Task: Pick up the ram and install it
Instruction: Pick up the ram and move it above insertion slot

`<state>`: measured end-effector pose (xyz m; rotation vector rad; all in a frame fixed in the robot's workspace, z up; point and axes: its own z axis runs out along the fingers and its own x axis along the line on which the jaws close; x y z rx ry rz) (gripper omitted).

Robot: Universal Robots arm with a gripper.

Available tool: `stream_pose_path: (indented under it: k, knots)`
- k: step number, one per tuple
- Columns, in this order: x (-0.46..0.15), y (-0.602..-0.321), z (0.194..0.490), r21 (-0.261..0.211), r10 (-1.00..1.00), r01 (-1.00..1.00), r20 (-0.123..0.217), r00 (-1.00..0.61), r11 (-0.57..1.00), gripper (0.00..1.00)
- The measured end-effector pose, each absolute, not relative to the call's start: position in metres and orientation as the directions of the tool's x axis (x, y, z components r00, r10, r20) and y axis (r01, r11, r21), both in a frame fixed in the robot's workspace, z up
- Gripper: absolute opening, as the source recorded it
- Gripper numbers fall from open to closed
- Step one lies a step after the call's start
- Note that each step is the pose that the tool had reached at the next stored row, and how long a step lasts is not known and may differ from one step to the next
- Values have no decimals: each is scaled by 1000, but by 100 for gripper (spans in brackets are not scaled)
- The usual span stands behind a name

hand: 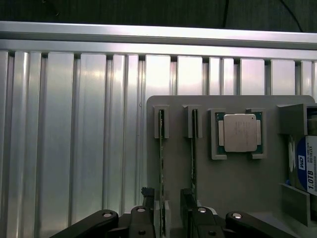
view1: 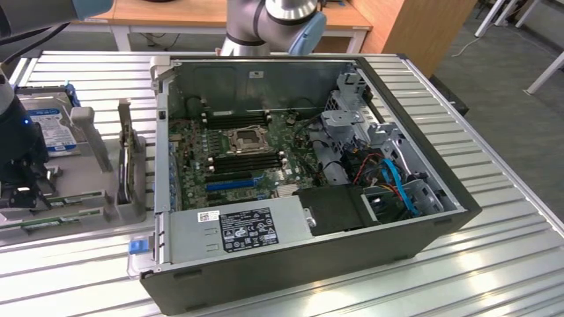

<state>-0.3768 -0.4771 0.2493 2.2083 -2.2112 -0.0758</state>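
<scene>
Two green ram sticks stand on edge in slots of a grey fixture. One ram stick runs in between my gripper's fingers; the other ram stick lies just outside them. My gripper is open and low over the fixture, with a dark finger on one side of the stick and a small gap on the other. In the exterior view the gripper is at the left, over the ram sticks. The open computer case shows black memory slots on its motherboard.
The fixture also carries a square silver processor chip and a hard drive with a blue label. Upright grey brackets stand on the fixture, on its side toward the case. Everything rests on a ribbed metal table.
</scene>
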Motion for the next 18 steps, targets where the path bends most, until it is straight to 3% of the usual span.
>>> stream_pose_path:
  k: [18]
  knots:
    - [-377, -477, 231, 45, -1000, -999, -23, -2, 1, 35]
